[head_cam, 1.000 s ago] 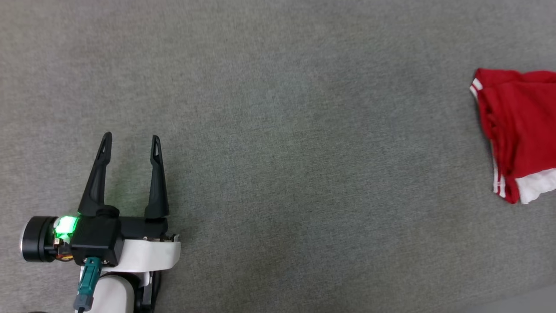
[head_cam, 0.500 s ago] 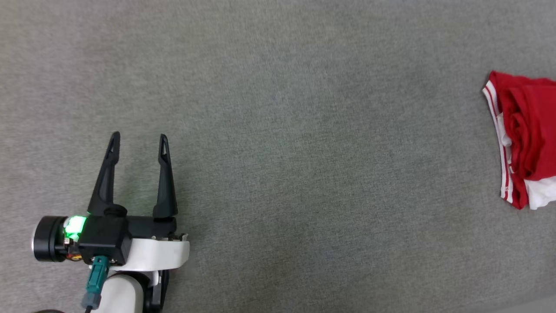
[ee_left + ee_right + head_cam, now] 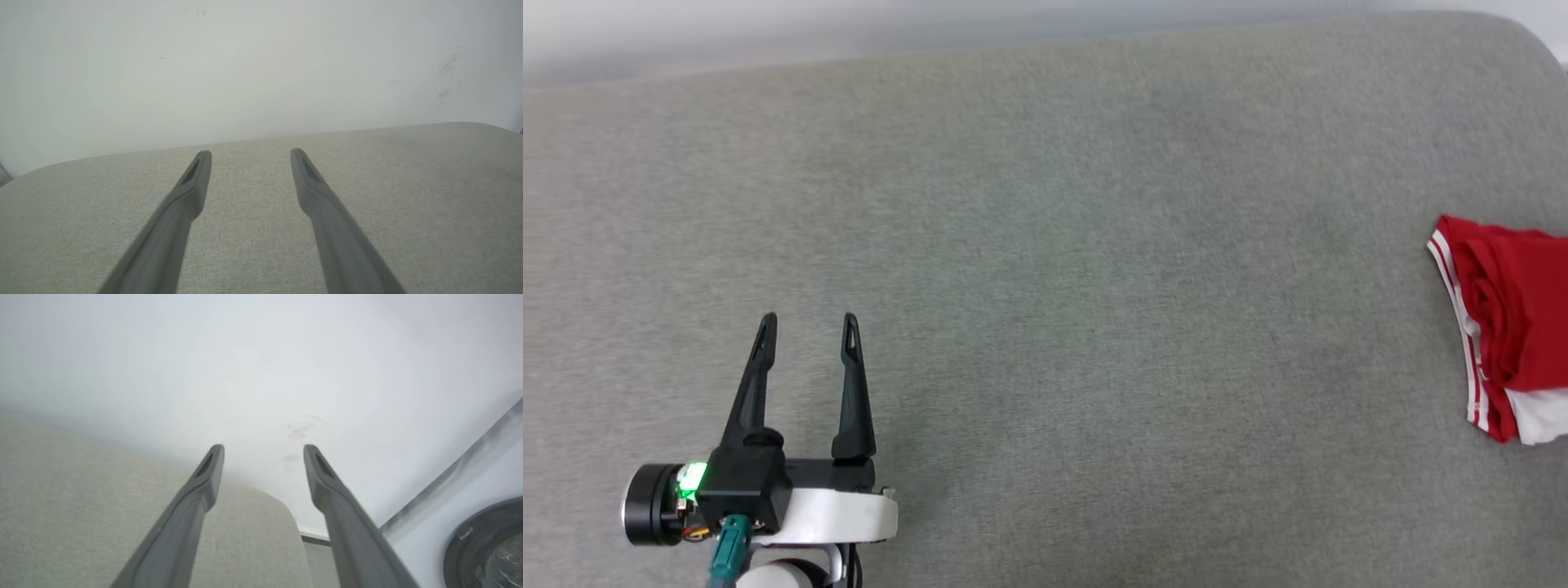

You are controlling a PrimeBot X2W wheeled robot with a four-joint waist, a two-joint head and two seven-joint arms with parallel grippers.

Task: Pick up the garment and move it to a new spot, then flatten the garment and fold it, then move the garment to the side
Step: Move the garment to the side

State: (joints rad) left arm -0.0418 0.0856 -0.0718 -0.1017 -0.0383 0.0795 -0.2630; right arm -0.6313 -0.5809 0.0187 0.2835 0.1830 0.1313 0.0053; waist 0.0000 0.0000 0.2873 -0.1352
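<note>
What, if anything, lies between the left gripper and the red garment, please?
Nothing visible does: bare grey surface stretches from the open left gripper to the garment at the head view's right edge.

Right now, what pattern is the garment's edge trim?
Red-and-white stripes, edging the red fabric garment; clearest in head view.

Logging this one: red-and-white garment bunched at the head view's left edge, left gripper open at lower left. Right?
No. The head view shows the garment bunched at its right edge, not the left. The left gripper is open at lower left.
</note>
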